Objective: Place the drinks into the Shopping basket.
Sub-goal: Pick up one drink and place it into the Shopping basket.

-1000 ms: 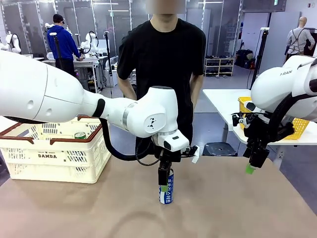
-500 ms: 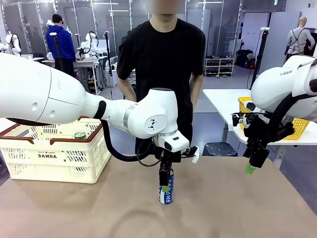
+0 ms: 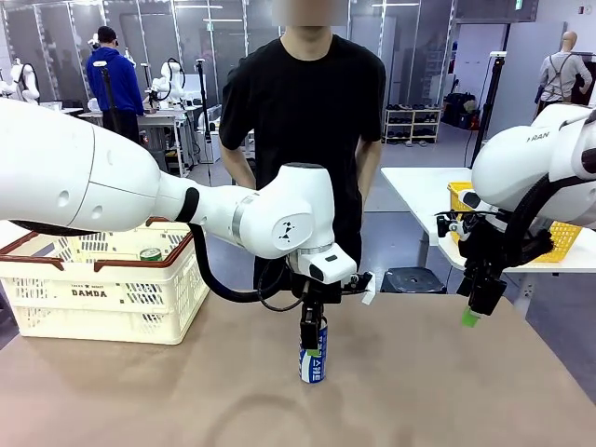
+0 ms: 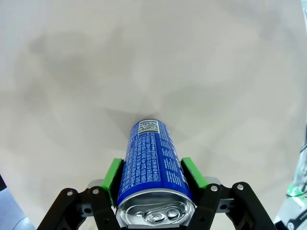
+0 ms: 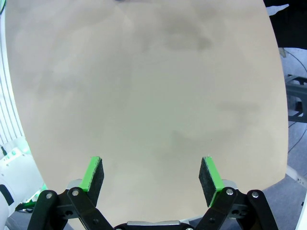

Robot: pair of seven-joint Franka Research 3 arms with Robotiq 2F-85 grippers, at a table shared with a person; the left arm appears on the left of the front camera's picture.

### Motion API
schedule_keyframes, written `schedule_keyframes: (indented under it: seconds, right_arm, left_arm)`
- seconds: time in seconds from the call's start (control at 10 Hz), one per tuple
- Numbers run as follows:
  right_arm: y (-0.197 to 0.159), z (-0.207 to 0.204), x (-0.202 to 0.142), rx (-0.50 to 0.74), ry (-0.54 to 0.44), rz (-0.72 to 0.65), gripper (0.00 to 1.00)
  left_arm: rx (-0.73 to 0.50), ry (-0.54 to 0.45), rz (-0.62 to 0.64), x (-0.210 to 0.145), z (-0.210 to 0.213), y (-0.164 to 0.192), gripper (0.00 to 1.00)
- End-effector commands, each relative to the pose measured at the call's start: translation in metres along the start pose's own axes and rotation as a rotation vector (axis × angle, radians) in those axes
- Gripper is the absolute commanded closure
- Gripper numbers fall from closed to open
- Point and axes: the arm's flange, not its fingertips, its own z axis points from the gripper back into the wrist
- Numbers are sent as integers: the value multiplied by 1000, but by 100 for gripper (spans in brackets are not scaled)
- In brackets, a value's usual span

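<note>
At far left the cream Shopping basket (image 3: 104, 291) stands on the surface (image 3: 419, 391), "DAMDA" printed on its side, a green can (image 3: 150, 253) inside. At centre the left gripper (image 3: 312, 346) pinches an upright blue and white can (image 3: 313, 358) with white lettering and a code square between its fingers (image 4: 114, 176). At right the right gripper (image 3: 470, 318) hangs above the surface, fingers (image 5: 93, 175) spread, holding nothing.

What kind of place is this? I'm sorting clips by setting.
Probably a robotics lab staged as a shop: other robot arms at benches behind, a cream Shopping basket and a blue drink can on the table.
</note>
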Motion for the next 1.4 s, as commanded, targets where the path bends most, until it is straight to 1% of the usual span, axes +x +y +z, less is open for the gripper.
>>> schedule_keyframes:
  seconds: [0.0,0.2,0.3,0.4,0.7,0.8,0.9,1.1,1.2,1.3]
  right_arm:
    - [1,0,-1,4,0,3,0]
    - [1,0,-1,4,0,3,0]
    - [1,0,-1,4,0,3,0]
    - [1,0,-1,4,0,3,0]
    - [1,0,-1,4,0,3,0]
    - [1,0,-1,4,0,3,0]
    - [1,0,-1,4,0,3,0]
    - [1,0,-1,4,0,3,0]
    - [1,0,-1,4,0,3,0]
    - [1,0,-1,4,0,3,0]
  left_arm:
    - [-17,-28,4,0,4,-6,70]
    - [-26,-33,-6,1,8,-9,89]
    - [-44,-18,-22,3,12,-12,98]
    - [-41,-10,-25,4,17,-14,92]
    - [-38,-26,-81,4,55,-26,92]
    - [-29,-25,-97,0,75,-29,92]
    - [-17,-49,-108,-4,97,-30,92]
    - [31,-17,-105,-13,143,-31,92]
    - [43,-8,-103,-18,159,-31,92]
    - [57,3,-73,-29,175,-30,92]
